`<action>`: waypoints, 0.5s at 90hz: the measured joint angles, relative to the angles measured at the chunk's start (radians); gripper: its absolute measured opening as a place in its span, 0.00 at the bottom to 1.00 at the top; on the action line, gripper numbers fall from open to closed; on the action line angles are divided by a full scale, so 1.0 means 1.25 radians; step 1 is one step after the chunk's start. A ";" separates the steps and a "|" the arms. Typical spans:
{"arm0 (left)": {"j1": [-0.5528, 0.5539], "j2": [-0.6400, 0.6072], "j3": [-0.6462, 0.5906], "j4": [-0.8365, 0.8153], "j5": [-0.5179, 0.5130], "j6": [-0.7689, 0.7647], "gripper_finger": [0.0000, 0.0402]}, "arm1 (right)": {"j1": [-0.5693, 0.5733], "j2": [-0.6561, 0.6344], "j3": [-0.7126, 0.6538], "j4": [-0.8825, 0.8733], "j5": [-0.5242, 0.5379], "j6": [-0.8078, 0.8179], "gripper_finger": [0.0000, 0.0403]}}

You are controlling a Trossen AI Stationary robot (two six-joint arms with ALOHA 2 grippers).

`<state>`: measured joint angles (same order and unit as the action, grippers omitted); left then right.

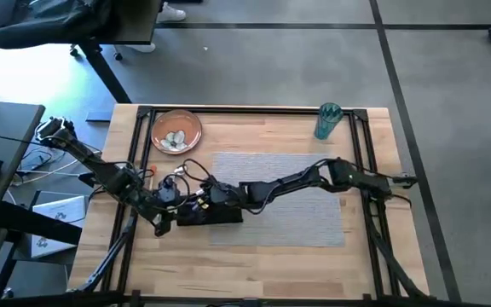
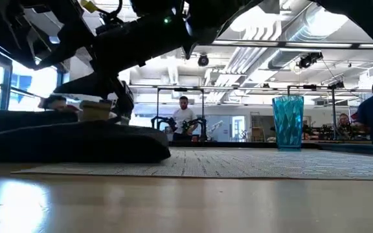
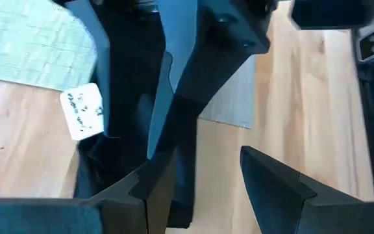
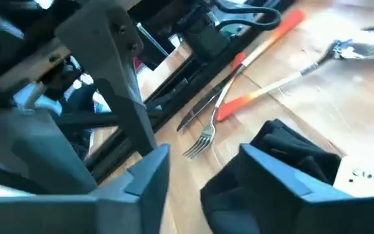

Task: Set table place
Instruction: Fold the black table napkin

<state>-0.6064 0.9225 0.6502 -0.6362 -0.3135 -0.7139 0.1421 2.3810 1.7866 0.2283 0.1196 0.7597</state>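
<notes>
A black cloth napkin (image 1: 216,215) with a white tag (image 3: 83,112) lies bunched over the near left corner of the grey placemat (image 1: 288,196). My left gripper (image 1: 167,218) is open at the napkin's left end. My right gripper (image 1: 196,198) is open just beyond its far left side. Orange-handled cutlery (image 4: 252,91) lies on the wood left of the placemat. The fork (image 4: 200,143) is nearest my right gripper. The orange-brown plate (image 1: 190,119) sits at the far left. The teal cup (image 1: 327,121) stands at the far edge. My left gripper (image 3: 203,156) comes down over the napkin's left end (image 3: 125,153), with one finger above the cloth and the other above bare wood. I cannot tell whether it touches the cloth. My right gripper (image 4: 203,151) has one finger against the napkin's raised fold (image 4: 291,146). I cannot tell whether it touches the fold.
The plate holds some small pale pieces (image 1: 175,139). The two arms cross close together over the table's left half. A black rail (image 1: 254,109) frames the table. The placemat's middle and right side are bare. People stand in the room beyond the table.
</notes>
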 joint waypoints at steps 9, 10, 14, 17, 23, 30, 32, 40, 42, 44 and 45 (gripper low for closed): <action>0.000 0.000 0.000 -0.002 -0.008 -0.004 0.39 | -0.019 -0.030 0.000 -0.082 -0.065 -0.094 0.53; 0.001 0.000 0.000 -0.004 -0.008 -0.006 0.39 | -0.021 -0.035 0.000 -0.093 -0.070 -0.105 0.53; 0.001 0.000 -0.001 -0.005 -0.012 -0.010 0.39 | -0.028 -0.059 0.000 -0.150 -0.090 -0.157 0.54; 0.001 0.000 -0.001 -0.005 -0.017 -0.013 0.39 | -0.032 -0.079 0.000 -0.200 -0.102 -0.199 0.54; 0.001 0.002 -0.001 -0.003 -0.038 -0.019 0.39 | -0.035 -0.125 0.000 -0.318 -0.102 -0.290 0.54; 0.001 0.016 -0.001 -0.003 -0.080 -0.034 0.39 | -0.034 -0.176 0.001 -0.448 -0.085 -0.396 0.54; 0.001 0.022 -0.001 -0.003 -0.091 -0.035 0.39 | -0.031 -0.190 0.002 -0.479 -0.078 -0.420 0.54; 0.016 0.051 -0.001 -0.003 -0.120 -0.034 0.39 | -0.015 -0.218 -0.023 -0.558 -0.055 -0.472 0.54; 0.023 0.060 -0.001 -0.002 -0.120 -0.031 0.39 | -0.011 -0.222 -0.037 -0.562 -0.047 -0.478 0.54; 0.030 0.068 -0.001 -0.002 -0.120 -0.027 0.39 | -0.006 -0.225 -0.054 -0.563 -0.040 -0.481 0.54; 0.034 0.073 -0.001 -0.002 -0.119 -0.026 0.39 | -0.004 -0.225 -0.063 -0.562 -0.038 -0.482 0.54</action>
<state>-0.5636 1.0137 0.6489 -0.6392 -0.4620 -0.7463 0.1376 2.0999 1.7085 -0.4740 0.0726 0.1578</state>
